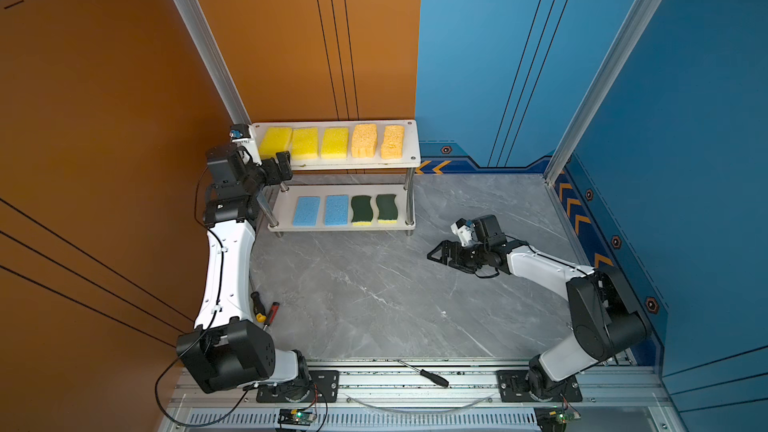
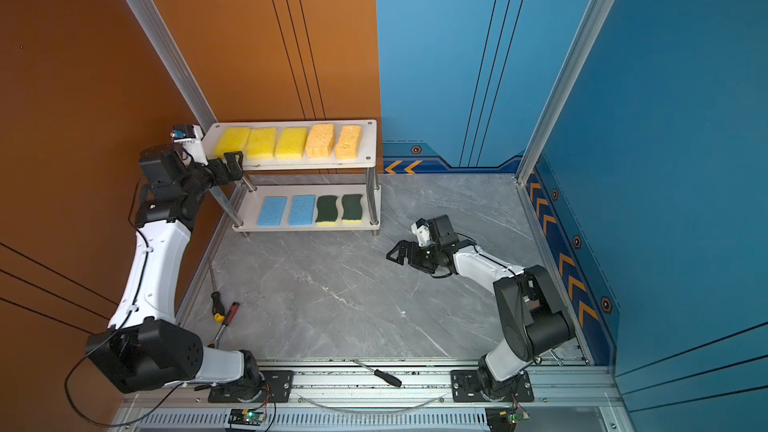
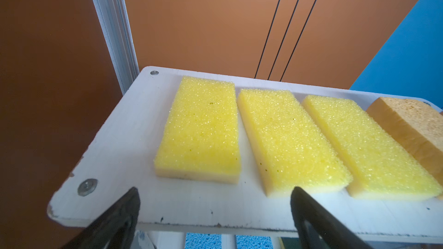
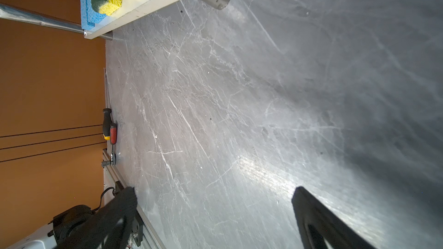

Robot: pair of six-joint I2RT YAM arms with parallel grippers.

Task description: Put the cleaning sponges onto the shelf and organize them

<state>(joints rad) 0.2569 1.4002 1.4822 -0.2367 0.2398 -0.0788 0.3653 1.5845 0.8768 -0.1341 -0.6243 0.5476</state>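
**1. Load state.** All nine cleaning sponges (image 1: 335,143) lie flat on the shelf (image 1: 410,147), side by side with their short ends toward the front.
- Upper board (image 1: 358,163): three yellow sponges (image 1: 304,143) from the left end, then two orange sponges (image 1: 364,140).
- Lower board (image 1: 286,211): two blue sponges (image 1: 307,210), then two green-and-yellow scouring sponges (image 1: 361,210).

Like types sit together, which meets the "organize" requirement. The single-layer row leaves each piece reachable from the front without disturbing its neighbour.

**2. Left gripper (image 3: 215,189).** The jaws stand wide apart and empty. The gripper sits at the front left corner of the upper board, aimed at the leftmost yellow sponge (image 3: 200,128). That sponge lies just beyond the fingertips and is not touched. It sits slightly skewed, close to its neighbour at the far end and wider apart at the near end.

**3. Right gripper (image 4: 214,189).** The jaws are apart with nothing between them. The gripper is held low over the grey tabletop (image 1: 374,305), well apart from the shelf. This probably keeps it out of the left arm's working space.

**4. Assessment.** Placement appears complete. The next move is probably a straight withdrawal of the left arm, keeping the fingers clear of the board edge and the chrome leg (image 1: 268,213). The screwdrivers (image 1: 258,306) at the tabletop's left edge are not task items.
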